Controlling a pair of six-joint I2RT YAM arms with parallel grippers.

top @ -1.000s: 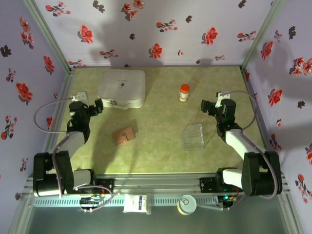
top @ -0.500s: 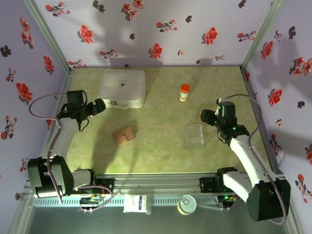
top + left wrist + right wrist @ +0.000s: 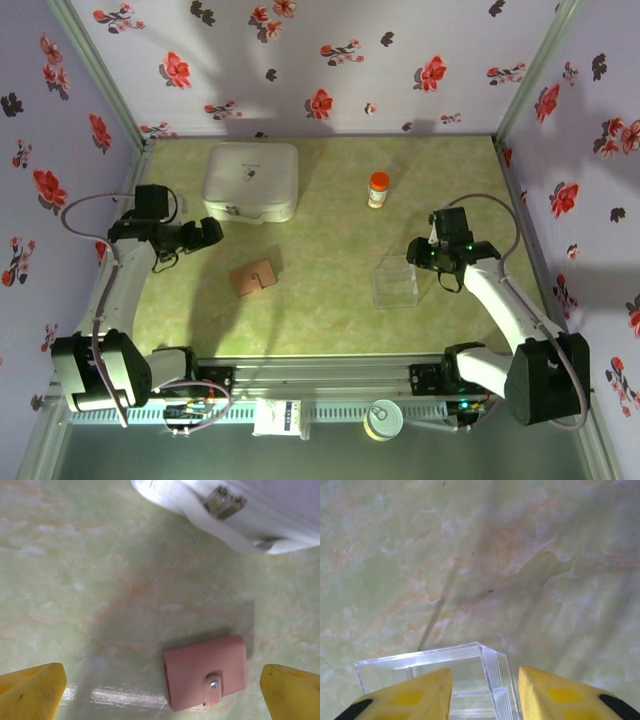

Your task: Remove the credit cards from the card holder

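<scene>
Left pincer (image 3: pixel 210 233) spread wide above tabletop (image 3: pixel 75 555). Closed wallet (image 3: pixel 206 678) lies flat between my fingers, nearer right one. Right pincer (image 3: pixel 484 692) apart, straddling tray (image 3: pixel 420 658) corner.

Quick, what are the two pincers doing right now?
Left pincer: wide open, empty.
Right pincer: partly open over the clear tray corner, gripping nothing.
</scene>
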